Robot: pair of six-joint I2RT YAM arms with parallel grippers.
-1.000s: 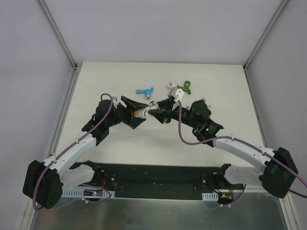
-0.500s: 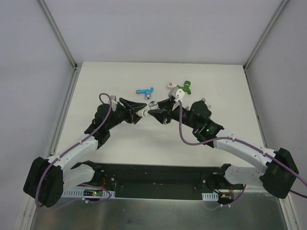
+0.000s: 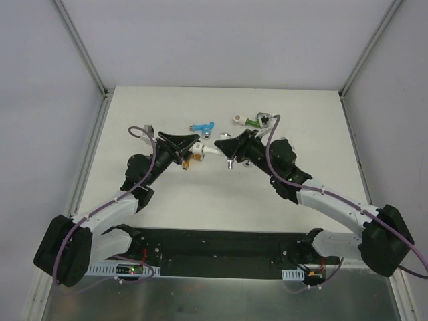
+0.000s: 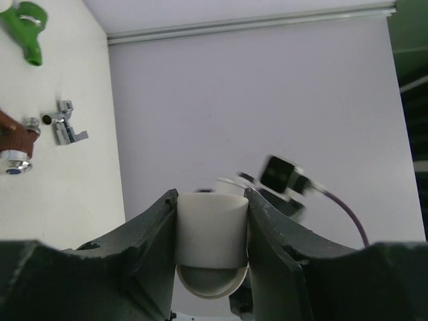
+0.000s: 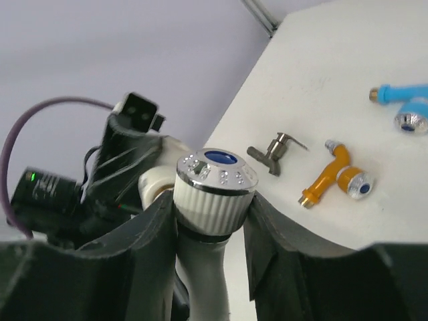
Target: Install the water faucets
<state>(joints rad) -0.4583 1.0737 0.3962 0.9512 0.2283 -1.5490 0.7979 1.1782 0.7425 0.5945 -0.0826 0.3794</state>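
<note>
"White plastic in the right gripper [image 5: 212, 204], then?"

"Yes. Pinched tight on the white faucet [image 5: 215, 182], ribbed knob and chrome cap with its blue centre turned toward the wrist camera, body running down between the jaws, all of it lifted off the table [image 3: 314, 120]."

"And opposite?"

"Opposite, the left gripper [image 4: 211, 210], clamped just as firmly around the short white pipe fitting [image 4: 210, 235], rim about level with the jaw tips, open mouth aimed at the faucet. Nearly touching, seen from overhead; impossible to tell whether already joined."

"Why held up in the air, nose to nose?"

"Probably to bring both axes into line before pressing or screwing one part into the other. Needs a firm hold on each half; hence both grips closed hard, neither slack. Risks a jam if brought together crooked."

"Where to find the remaining ones?"

"Loose on the table, waiting. Nearest, the orange faucet [image 5: 334, 172] just beside the grey faucet [image 5: 274, 150], close to the left gripper's tip; the blue faucet [image 5: 411, 103] farther back. Over on the right arm's side, the green faucet [image 4: 27, 30] and the brown faucet [image 4: 12, 134], apart from each other, silvery end showing on the brown, a chrome faucet near it."

"How far along, at a guess?"

"Early. Nothing seen mated for certain, and six lying untouched."
</note>
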